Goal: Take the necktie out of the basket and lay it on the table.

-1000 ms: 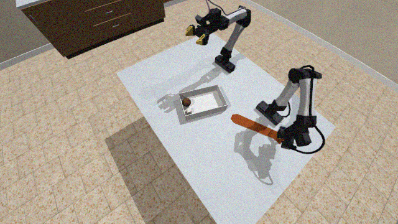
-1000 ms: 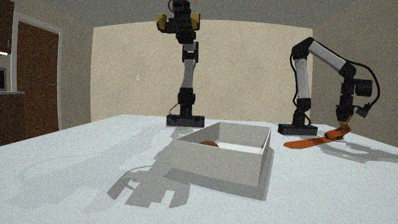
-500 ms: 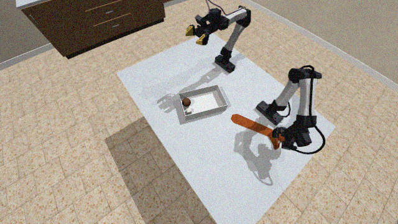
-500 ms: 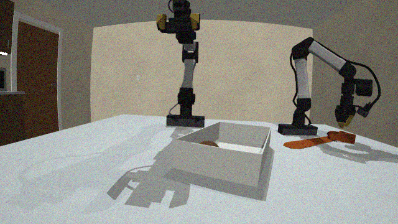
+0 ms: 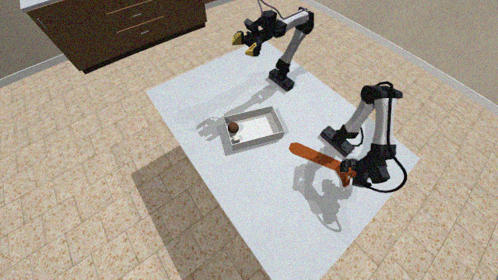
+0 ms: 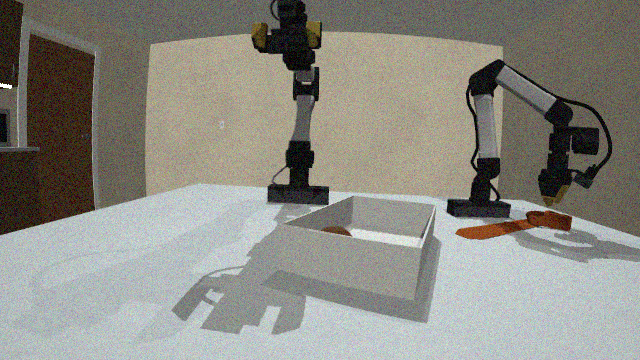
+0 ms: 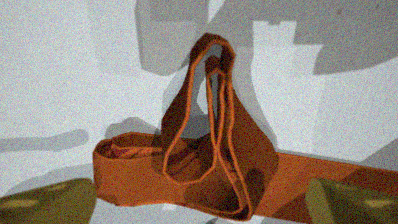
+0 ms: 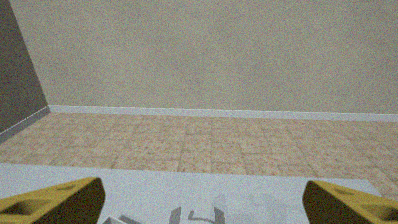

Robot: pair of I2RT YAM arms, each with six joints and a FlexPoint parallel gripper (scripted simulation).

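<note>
1. My left gripper (image 5: 350,171) (image 6: 554,197) (image 7: 200,188) is open, with its fingers spread wide and nothing gripped between them. It points down, just above the bunched end of the necktie.
2. The orange necktie (image 5: 311,152) (image 6: 495,230) (image 7: 127,175) is out of the basket and on the table (image 5: 233,175) (image 6: 100,320) (image 7: 45,90) (image 8: 280,192). One length runs flat towards the basket side. The other end is folded into loops, one of which stands up in my left wrist view. I cannot tell from these views whether the loops touch my fingers.
3. The basket (image 5: 258,141) (image 6: 350,265) (image 8: 114,220), a grey open-topped box, stands upright on the table, apart from the necktie. Its base appears flat on the surface.
4. Inside the basket, a brown ball (image 5: 233,127) (image 6: 336,231) sits near one end wall. A small pale object (image 5: 236,138) lies beside it; it is too small to identify.
5. My right gripper (image 5: 244,43) (image 6: 287,36) (image 8: 203,188) is open and holds nothing. It is raised high, well apart from both the basket and the necktie.
6. Beyond the table, a dark drawer cabinet (image 5: 128,27) stands on the tiled floor.
</note>
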